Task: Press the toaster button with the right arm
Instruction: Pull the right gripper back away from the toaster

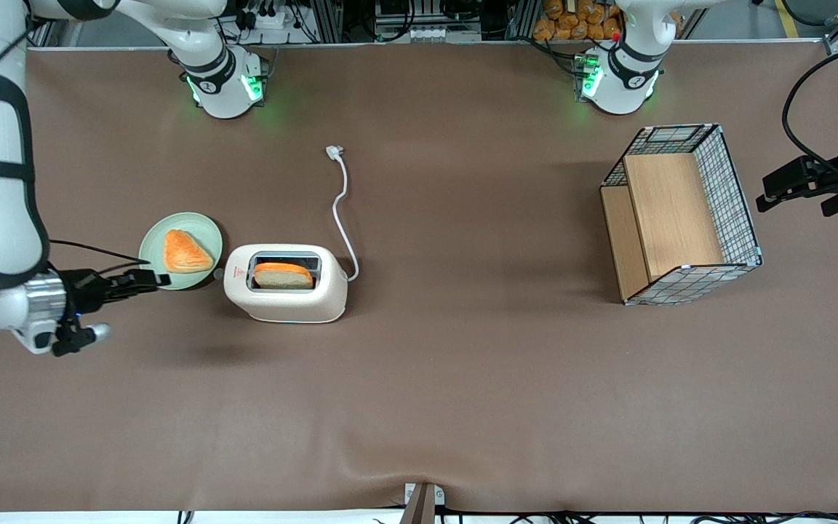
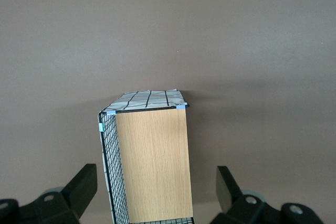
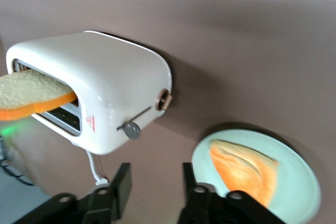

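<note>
The cream-white toaster [image 1: 286, 298] stands on the brown table with a slice of bread [image 1: 283, 275] in its top slot. It also shows in the right wrist view [image 3: 105, 77]. The toaster button [image 1: 219, 274] is a small pale knob on the narrow end that bears the red mark, and it shows too in the right wrist view [image 3: 132, 129]. My right gripper [image 1: 161, 279] is open and empty. It hovers over the nearer rim of a plate, a short gap from the button, level with that end and pointing at it. Its fingers [image 3: 122, 182] frame bare table.
A pale green plate [image 1: 201, 229] with an orange pastry [image 1: 185, 252] sits beside the toaster's button end. A copper dial [image 3: 164, 99] is on that same end. The white cord [image 1: 339, 211] runs away from the camera. A wire and wood basket [image 1: 681, 215] stands toward the parked arm's end.
</note>
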Available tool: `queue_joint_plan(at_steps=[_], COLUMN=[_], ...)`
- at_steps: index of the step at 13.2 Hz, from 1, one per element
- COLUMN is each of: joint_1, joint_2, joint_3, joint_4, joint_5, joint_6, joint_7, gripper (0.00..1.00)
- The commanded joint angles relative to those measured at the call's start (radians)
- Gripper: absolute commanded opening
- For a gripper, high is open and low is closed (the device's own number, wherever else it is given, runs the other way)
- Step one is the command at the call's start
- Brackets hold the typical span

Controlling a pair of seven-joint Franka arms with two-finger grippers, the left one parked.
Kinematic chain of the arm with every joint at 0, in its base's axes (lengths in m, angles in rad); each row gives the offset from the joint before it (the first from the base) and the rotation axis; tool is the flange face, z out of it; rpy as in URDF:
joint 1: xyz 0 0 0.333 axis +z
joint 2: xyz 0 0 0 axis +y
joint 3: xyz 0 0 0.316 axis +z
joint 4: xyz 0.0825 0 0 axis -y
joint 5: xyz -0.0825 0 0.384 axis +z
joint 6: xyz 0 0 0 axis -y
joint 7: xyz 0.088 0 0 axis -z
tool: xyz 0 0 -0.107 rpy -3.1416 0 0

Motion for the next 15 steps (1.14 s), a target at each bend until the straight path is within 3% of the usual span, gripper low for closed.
queue_joint_plan(at_steps=[1, 3, 5, 9, 15], joint_1=[0.005, 0.026, 0.036, 0.039, 0.053], joint_2=[-0.118, -0.198, -0.273, -0.443, -0.563], joint_3=[0.008, 0.011, 0.011, 0.012, 0.018], joint_4=[-0.013, -0.013, -0.026, -0.106, -0.114], joint_5=[-0.116, -0.210, -0.252, -0.305, -0.327], joint_6=[-0.005, -0.004, -0.008, -0.017, -0.114], joint_7=[0.137, 0.182, 0.185, 0.233, 0.393], gripper=[1.00, 1.00, 1.00, 1.00, 1.00])
